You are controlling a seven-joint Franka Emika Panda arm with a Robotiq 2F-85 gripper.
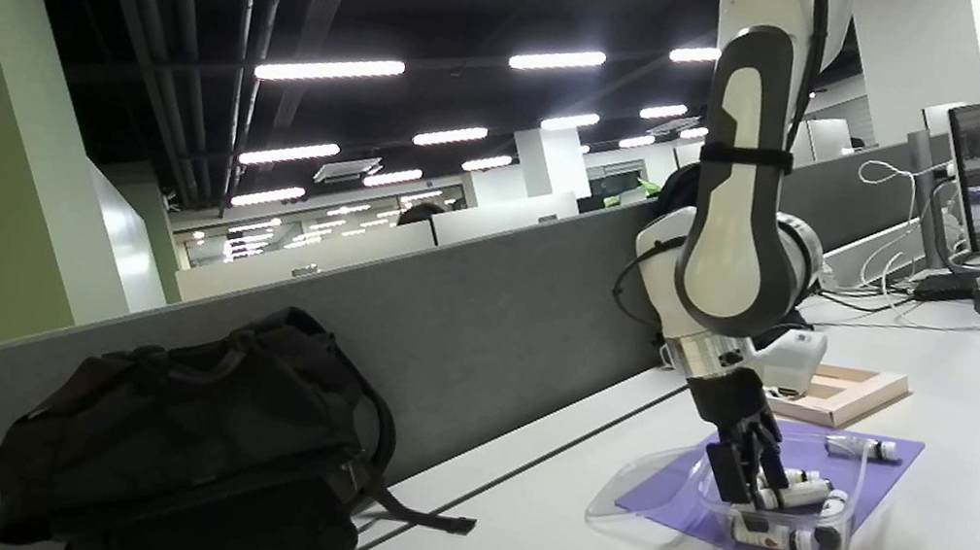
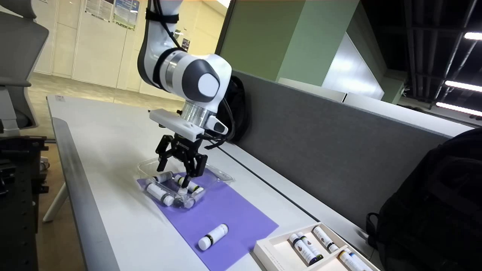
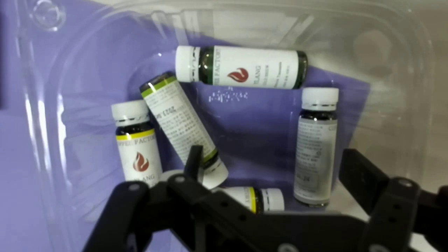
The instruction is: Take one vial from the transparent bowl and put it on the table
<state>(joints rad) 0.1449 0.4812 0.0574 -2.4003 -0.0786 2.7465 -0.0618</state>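
Lying beneath the gripper (image 3: 272,161): vials (image 3: 316,154)

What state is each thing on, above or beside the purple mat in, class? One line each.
Gripper: open
Transparent bowl: uncovered
Vials in the bowl: capped where tops show
Loose vial: capped, lying on its side
Purple mat: laid flat
Wooden tray: uncovered
Tray vials: lying down

White table (image 2: 113,128), 1 flat purple mat (image 2: 243,214), 1 pale tray (image 2: 280,250) beside it

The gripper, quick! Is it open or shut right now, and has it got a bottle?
Gripper: open, holding nothing.
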